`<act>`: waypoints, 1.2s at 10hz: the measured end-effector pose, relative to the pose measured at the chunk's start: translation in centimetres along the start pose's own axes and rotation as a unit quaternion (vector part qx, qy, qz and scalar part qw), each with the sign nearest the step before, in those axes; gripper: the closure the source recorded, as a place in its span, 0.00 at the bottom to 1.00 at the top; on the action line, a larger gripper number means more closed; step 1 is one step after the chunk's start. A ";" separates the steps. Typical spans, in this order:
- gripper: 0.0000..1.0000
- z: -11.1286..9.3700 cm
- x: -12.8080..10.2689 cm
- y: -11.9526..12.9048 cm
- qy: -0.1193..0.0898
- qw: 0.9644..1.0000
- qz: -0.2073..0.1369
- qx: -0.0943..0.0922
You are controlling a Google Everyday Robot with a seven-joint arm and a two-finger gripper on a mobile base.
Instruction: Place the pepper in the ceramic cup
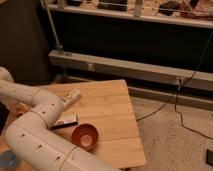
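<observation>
My white arm (35,135) rises from the bottom edge, bends at an elbow (46,107) and runs off toward the left edge. The gripper sits at the far left, hidden behind that upper arm link. A small orange patch (18,108), which looks like the pepper, shows just below the link there; I cannot tell whether it is held. At the bottom left corner a round blue-grey shape (7,159), likely the ceramic cup, peeks out beside the arm.
On the wooden table (112,112) stand a glossy red-brown bowl (83,136), a flat dark bar (65,121) and a pale oblong object (71,97) by the elbow. The table's edge drops to speckled floor on the right, with cables and a metal rail behind.
</observation>
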 end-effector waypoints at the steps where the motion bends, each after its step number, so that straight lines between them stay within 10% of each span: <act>1: 0.30 -0.1 0.0 -0.1 0.000 1.000 -0.001 0.002; 12: 0.26 0.2 -0.8 -1.4 -0.006 0.999 0.029 0.012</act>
